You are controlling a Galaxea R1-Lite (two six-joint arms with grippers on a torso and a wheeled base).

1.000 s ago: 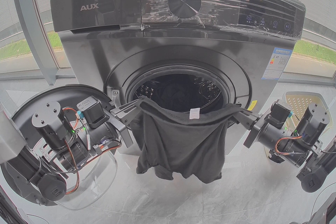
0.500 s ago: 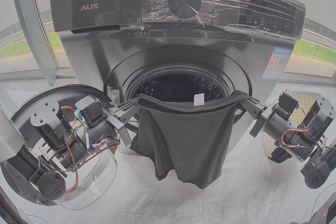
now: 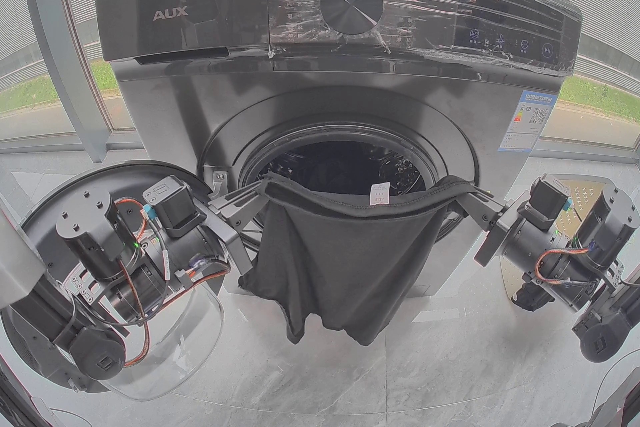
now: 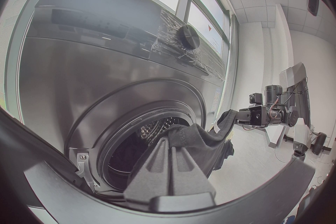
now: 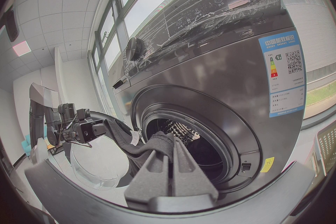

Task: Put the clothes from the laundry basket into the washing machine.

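Note:
A dark grey garment (image 3: 347,261) with a small white label hangs stretched between my two grippers, right in front of the washing machine's open drum (image 3: 340,168). My left gripper (image 3: 261,189) is shut on its left top corner, and my right gripper (image 3: 465,195) is shut on its right top corner. In the left wrist view the left gripper (image 4: 169,140) pinches the cloth (image 4: 199,140) near the drum mouth. The right wrist view has the right gripper (image 5: 170,140) clamping the garment (image 5: 140,146). Dark clothing lies inside the drum.
The washing machine (image 3: 333,81) stands straight ahead with its round glass door (image 3: 160,328) swung open to the left, under my left arm. A perforated cream laundry basket (image 3: 580,195) sits behind my right arm. Pale tiled floor (image 3: 373,381) lies below the hanging cloth.
Both grippers lifted the garment's top edge and pulled it wider, the right one moving up and outward. The hanging hem rose off its lower position and swung to the left.

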